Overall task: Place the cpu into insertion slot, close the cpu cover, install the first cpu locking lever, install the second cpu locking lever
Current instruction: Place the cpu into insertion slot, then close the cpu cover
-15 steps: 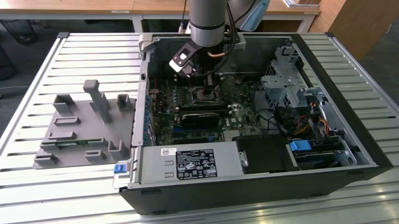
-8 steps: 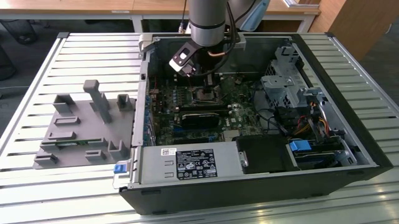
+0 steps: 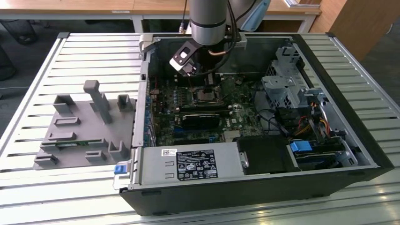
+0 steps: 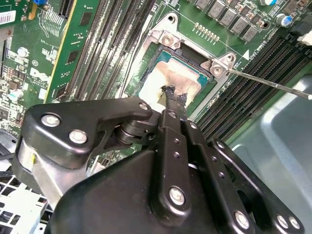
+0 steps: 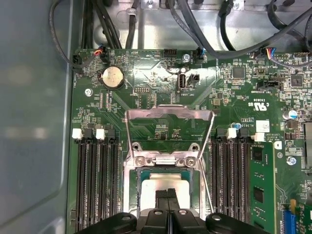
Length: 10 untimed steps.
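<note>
The cpu (image 5: 155,183) lies flat in the insertion slot (image 5: 130,191) on the green motherboard, its grey top (image 4: 169,77) smeared with pale paste. My gripper (image 5: 168,194) is shut, fingertips pressed together, with the tip (image 4: 173,95) resting on or just above the cpu's top near one edge. The cpu cover (image 5: 169,115), a silvery frame with a square window, stands swung open behind the slot. A thin metal locking lever (image 4: 269,84) sticks out free beside the slot. In the exterior view the gripper (image 3: 208,84) hangs over the slot (image 3: 205,95) inside the open case.
Black memory slots (image 5: 97,180) flank the slot on both sides. Cables (image 5: 229,29) run along the case wall behind the board. A drive cage (image 3: 284,89) and power supply (image 3: 187,164) crowd the case. A grey fixture (image 3: 84,126) sits on the slatted table at the exterior view's left.
</note>
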Tool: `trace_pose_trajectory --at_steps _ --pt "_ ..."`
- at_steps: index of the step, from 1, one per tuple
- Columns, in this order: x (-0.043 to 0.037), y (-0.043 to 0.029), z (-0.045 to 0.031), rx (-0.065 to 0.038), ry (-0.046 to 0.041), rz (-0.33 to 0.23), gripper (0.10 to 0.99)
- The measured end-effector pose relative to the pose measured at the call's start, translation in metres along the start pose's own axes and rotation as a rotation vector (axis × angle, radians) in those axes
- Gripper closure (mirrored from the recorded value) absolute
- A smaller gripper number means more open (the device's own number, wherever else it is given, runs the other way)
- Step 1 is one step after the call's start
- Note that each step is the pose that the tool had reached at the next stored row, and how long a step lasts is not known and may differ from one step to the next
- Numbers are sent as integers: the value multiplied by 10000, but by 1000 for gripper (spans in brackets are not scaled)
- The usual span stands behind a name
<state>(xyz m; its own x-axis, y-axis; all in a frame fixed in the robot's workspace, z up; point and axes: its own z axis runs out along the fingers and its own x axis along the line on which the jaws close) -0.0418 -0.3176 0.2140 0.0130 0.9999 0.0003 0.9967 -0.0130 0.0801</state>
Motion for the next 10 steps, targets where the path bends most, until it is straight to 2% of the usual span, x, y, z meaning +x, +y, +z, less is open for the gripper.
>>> trace_pose_trajectory --at_steps 10 --pt "0 4 -46 0 1 0 980"
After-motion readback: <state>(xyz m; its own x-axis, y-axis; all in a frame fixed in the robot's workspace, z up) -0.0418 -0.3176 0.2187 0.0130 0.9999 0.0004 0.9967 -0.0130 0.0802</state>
